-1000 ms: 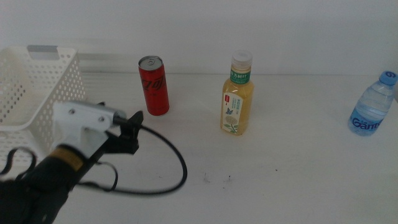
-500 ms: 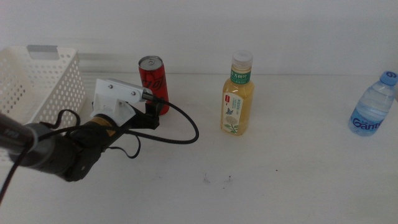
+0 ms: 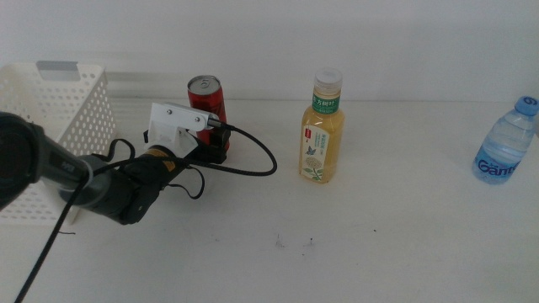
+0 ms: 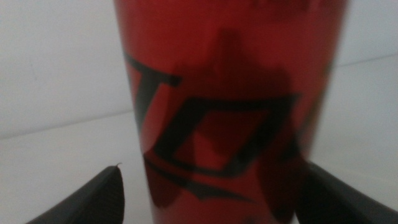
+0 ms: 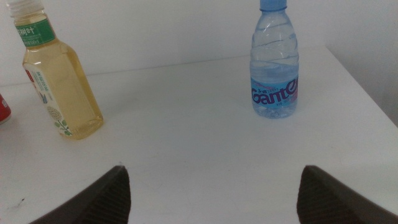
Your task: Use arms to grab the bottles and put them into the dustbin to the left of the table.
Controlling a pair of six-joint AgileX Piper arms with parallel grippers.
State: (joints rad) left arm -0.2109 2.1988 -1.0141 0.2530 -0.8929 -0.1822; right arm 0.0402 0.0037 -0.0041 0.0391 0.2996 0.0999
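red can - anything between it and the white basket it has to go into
Nothing visible on the table blocks the way. The red can stands upright just right of the white basket, with only the left gripper and its own arm in the stretch between; its open jaws flank the can. The right gripper waits apart.

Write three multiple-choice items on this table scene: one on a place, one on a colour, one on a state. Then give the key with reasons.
1. Where is the left claw?
A. at the red can
B. over the basket
C. beside the water bottle

2. What colour is the water bottle's cap?
A. white
B. blue
C. green

3. How do the left claw's jaws stand?
A. shut on the tea bottle
B. shut with nothing between
C. open, one each side of the can

Key: 1 A, the middle view shows it at the can's base. 2 B, the right wrist view shows a blue cap. 3 C, the left wrist view shows the can between spread jaws.

The right claw waits, open.
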